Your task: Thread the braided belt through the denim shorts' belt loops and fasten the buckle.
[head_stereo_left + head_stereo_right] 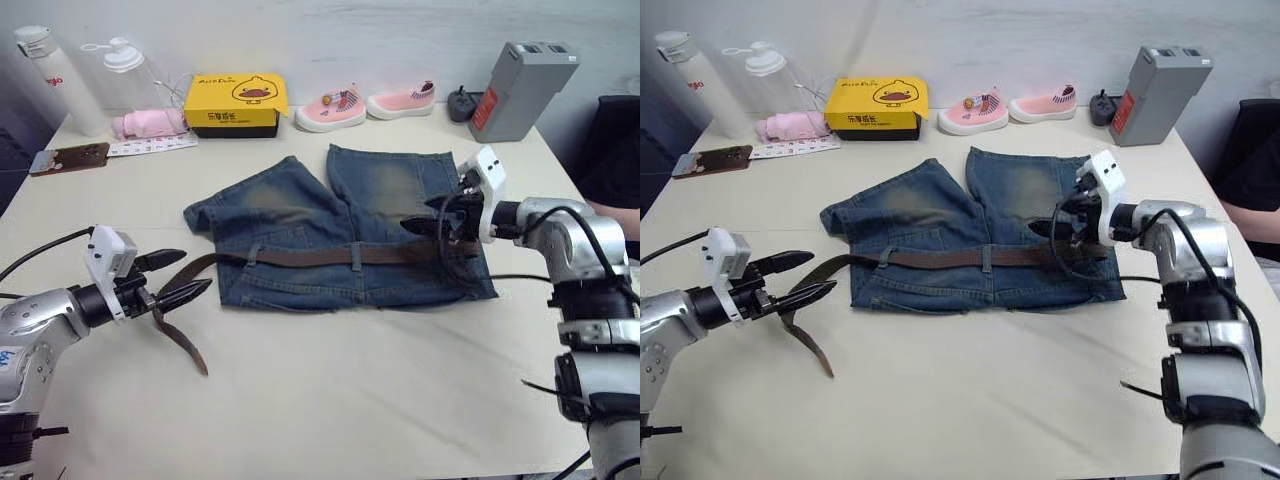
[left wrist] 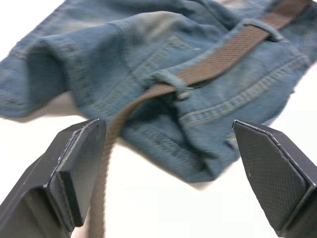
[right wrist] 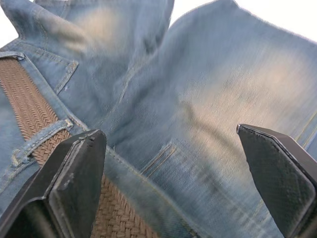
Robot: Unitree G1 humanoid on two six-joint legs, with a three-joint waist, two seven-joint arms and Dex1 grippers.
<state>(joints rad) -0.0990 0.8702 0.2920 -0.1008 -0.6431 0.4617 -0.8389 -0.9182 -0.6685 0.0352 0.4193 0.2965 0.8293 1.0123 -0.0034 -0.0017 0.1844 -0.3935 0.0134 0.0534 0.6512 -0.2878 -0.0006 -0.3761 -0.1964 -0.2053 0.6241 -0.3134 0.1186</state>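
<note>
We see the braided belt (image 1: 330,256) lying along the waistband; its free end trails beside our spread left gripper (image 1: 186,276); right gripper (image 1: 425,228) also spread.

The blue denim shorts (image 1: 340,235) lie mid-table (image 1: 350,400), the dark-brown braided belt (image 1: 330,256) running through their waistband loops, its free end trailing left. Behind them sit a yellow box (image 1: 236,104) and two pink shoes (image 1: 365,105).
</note>
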